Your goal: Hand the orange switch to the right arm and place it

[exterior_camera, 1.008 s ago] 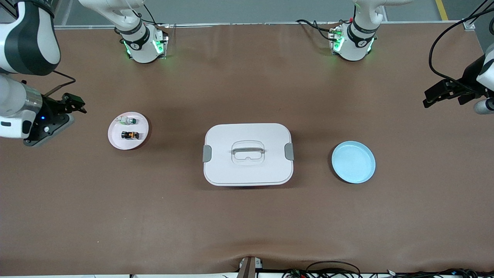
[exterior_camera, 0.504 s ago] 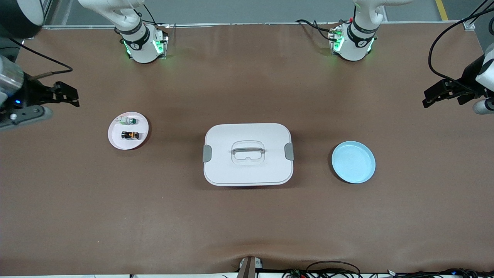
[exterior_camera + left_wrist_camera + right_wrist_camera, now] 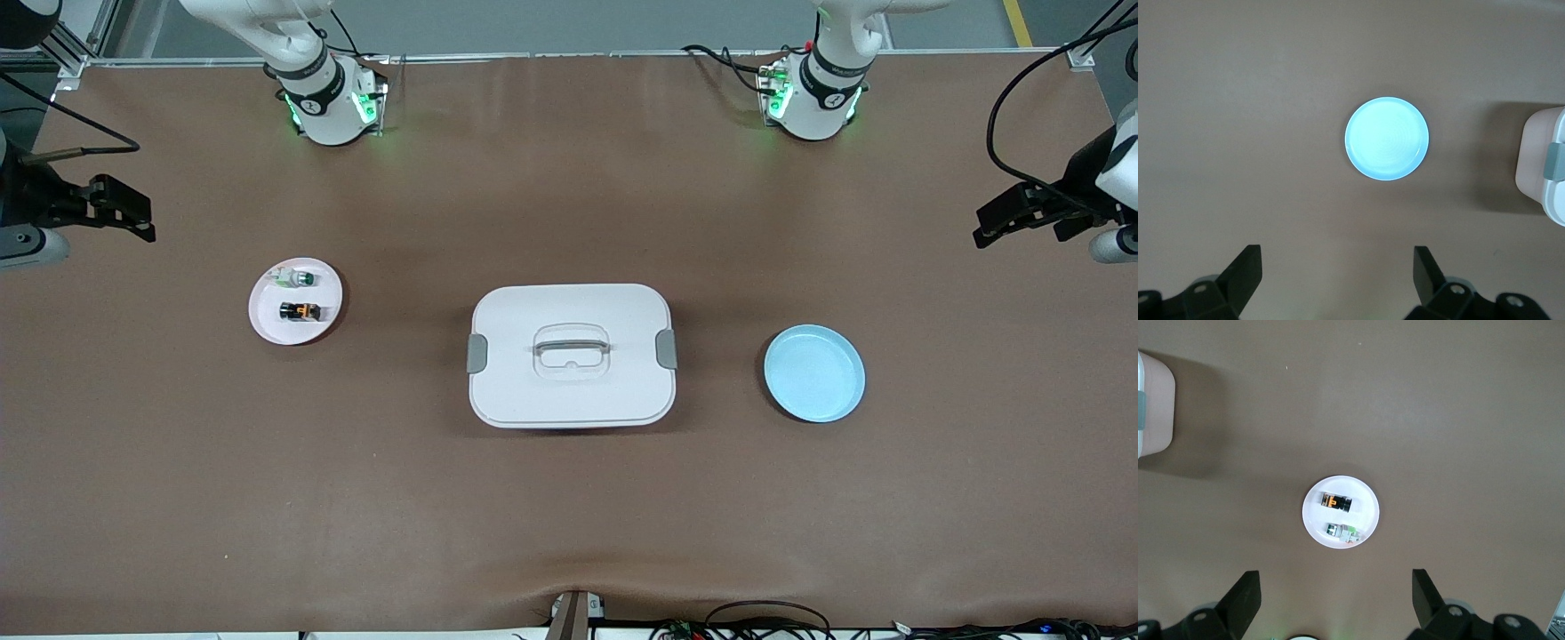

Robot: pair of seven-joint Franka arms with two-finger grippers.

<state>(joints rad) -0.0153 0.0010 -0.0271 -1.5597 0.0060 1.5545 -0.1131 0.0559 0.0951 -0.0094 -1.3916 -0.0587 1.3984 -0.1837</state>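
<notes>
The orange switch (image 3: 300, 311) (image 3: 1337, 501), a tiny black part with an orange band, lies on a small white plate (image 3: 265, 313) (image 3: 1368, 510) toward the right arm's end of the table. My right gripper (image 3: 133, 218) (image 3: 1335, 581) hangs open and empty, high over the table edge at that end, apart from the plate. At the left arm's end, my left gripper (image 3: 982, 227) (image 3: 1337, 260) is also open and empty, up in the air over the edge.
A whitish green-tipped part (image 3: 295, 278) (image 3: 1345, 533) shares the white plate. A white lidded box (image 3: 571, 356) with a handle stands mid-table. An empty light-blue plate (image 3: 814, 372) (image 3: 1387, 138) sits beside it toward the left arm's end.
My right arm has pulled back toward its end of the table, its gripper drifting away from the white plate. The left arm has not moved.
</notes>
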